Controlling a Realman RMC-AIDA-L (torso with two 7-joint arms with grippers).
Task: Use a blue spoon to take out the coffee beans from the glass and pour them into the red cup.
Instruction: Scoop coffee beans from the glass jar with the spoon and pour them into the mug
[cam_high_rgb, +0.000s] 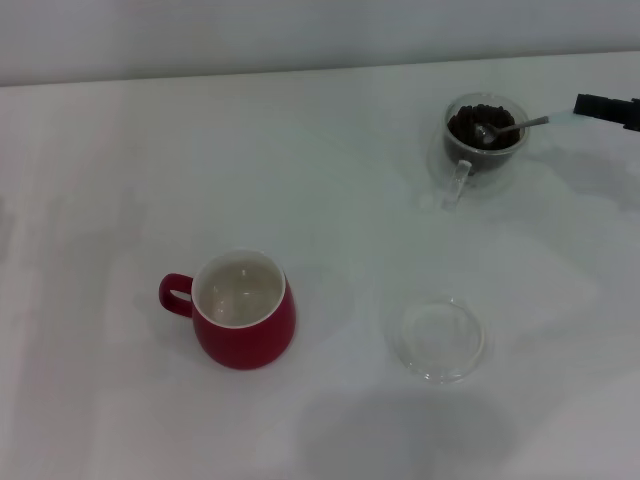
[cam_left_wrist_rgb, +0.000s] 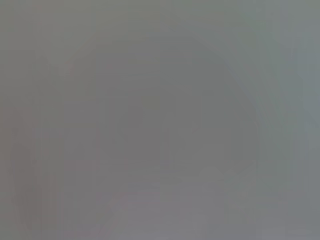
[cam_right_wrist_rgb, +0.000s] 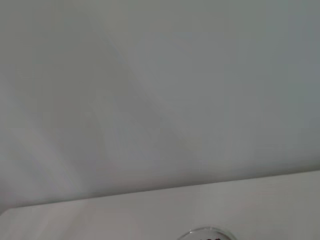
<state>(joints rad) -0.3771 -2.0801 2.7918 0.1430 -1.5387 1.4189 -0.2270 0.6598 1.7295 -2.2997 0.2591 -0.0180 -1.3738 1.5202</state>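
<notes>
Coffee beans sit heaped in the glass at the far right of the table, and we see the blue spoon with its metal bowl resting on the heap, its neck crossing the rim and the pale handle running out toward the right hand, which pokes in at the right edge. We cannot tell how far that hand is open, but it most likely has the handle; its tip looks at or just beside the handle end. We judge the step as scooping: dig the bowl under the beans, lift level, clear the rim without tipping the light glass. Red cup stands well apart, near left of centre, upright, white inside, no beans visible in it, so the carry across is long and we would keep the spoon flat. A shallow clear dish lies between the two, nearer us; steer over it. Left hand is not in view; its wrist view shows only grey. Right wrist view catches just the glass rim. No brands, labels or writing visible anywhere.
</notes>
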